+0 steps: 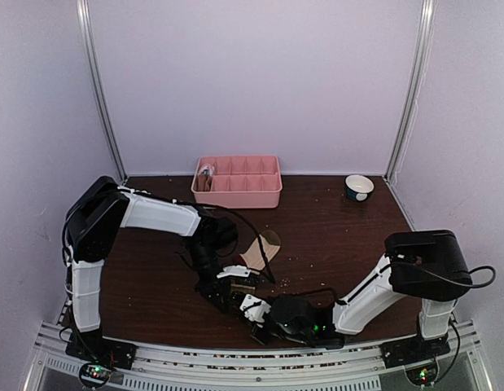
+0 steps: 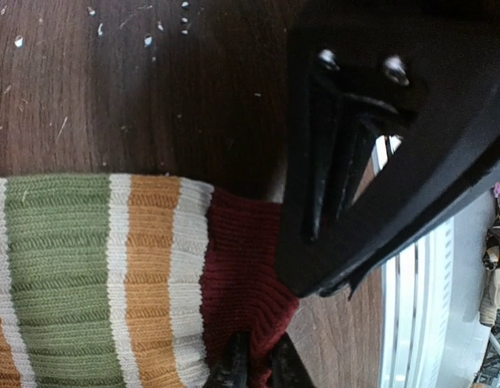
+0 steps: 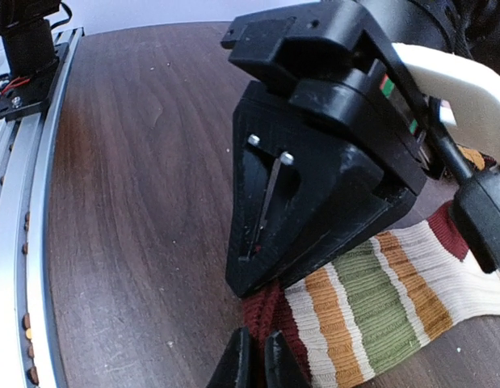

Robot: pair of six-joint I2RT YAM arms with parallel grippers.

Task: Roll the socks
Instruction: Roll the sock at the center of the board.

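Observation:
A striped sock (image 2: 88, 275) with green, orange and cream bands and a dark red end lies flat on the brown table. My left gripper (image 2: 258, 365) is shut, pinching the dark red end. My right gripper (image 3: 251, 360) is shut on the same dark red end (image 3: 270, 311) from the other side, right beside the left one. In the top view the two grippers, left (image 1: 234, 292) and right (image 1: 250, 309), meet near the table's front middle and hide most of this sock. A cream sock (image 1: 258, 251) with an olive toe lies just behind them.
A pink compartment tray (image 1: 264, 191) stands at the back middle with something in its left end. A small bowl (image 1: 359, 187) sits at the back right. The metal rail (image 1: 235, 358) runs along the near edge. Crumbs dot the table.

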